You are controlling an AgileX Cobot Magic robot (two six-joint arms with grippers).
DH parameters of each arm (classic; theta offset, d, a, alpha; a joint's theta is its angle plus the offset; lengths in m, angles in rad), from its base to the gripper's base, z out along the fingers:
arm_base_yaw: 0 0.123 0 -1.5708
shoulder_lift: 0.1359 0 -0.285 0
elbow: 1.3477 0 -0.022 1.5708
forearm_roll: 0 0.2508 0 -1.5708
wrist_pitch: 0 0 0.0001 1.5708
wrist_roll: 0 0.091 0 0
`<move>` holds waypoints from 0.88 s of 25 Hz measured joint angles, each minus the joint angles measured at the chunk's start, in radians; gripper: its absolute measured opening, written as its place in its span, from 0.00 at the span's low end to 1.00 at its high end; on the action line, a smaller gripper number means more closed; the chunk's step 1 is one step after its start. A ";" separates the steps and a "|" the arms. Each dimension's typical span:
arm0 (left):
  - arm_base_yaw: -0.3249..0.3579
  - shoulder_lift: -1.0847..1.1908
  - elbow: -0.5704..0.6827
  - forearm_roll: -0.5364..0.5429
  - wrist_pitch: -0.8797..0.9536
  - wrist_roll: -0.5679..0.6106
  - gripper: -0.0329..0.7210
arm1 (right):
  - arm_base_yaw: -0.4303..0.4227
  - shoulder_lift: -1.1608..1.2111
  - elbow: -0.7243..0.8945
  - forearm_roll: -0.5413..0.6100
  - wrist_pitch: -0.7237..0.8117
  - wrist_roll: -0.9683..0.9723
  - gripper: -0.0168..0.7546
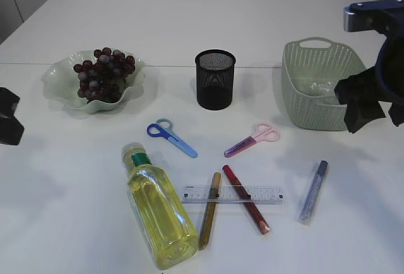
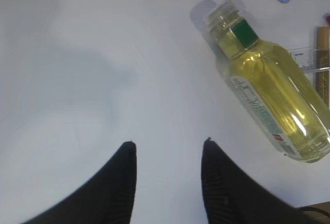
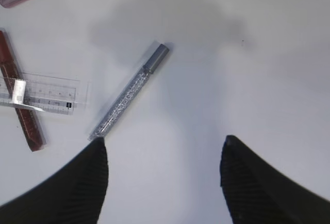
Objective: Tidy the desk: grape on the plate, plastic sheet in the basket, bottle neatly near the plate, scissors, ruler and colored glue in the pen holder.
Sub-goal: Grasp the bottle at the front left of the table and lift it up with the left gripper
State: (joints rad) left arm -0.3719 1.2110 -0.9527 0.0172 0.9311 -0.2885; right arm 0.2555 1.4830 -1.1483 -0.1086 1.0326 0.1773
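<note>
The grape (image 1: 104, 75) lies on the plate (image 1: 60, 75) at the back left. Clear plastic sheet (image 1: 315, 88) sits inside the basket (image 1: 303, 113). The bottle (image 1: 158, 208) lies on its side near the front. Blue scissors (image 1: 172, 137) and pink scissors (image 1: 252, 140) lie in front of the pen holder (image 1: 215, 79). The ruler (image 1: 233, 194) crosses the gold glue (image 1: 210, 211) and the red glue (image 1: 246, 199); the silver-blue glue (image 1: 313, 192) lies apart. My left gripper (image 2: 169, 144) hovers open left of the bottle (image 2: 268, 90). My right gripper (image 3: 165, 144) is open, empty, beside the silver-blue glue (image 3: 129, 92).
The desk (image 1: 69, 179) is bare white at the front left and behind the pen holder. My right arm's dark body (image 1: 369, 103) hangs in front of the basket's right end. The left arm (image 1: 7, 116) shows only at the left edge.
</note>
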 joint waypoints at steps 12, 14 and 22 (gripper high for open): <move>-0.331 0.121 0.000 0.069 -0.161 -0.484 0.45 | 0.000 -0.029 0.001 0.002 -0.002 0.000 0.71; -0.360 0.164 -0.002 0.069 -0.165 -0.537 0.45 | 0.000 -0.029 0.001 0.002 -0.004 0.000 0.71; -0.502 0.323 -0.104 0.061 -0.248 -0.880 0.45 | 0.000 -0.029 0.001 0.002 -0.011 0.000 0.71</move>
State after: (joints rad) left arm -0.8742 1.5339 -1.0570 0.0781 0.6836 -1.1681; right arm 0.2555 1.4541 -1.1475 -0.1068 1.0213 0.1773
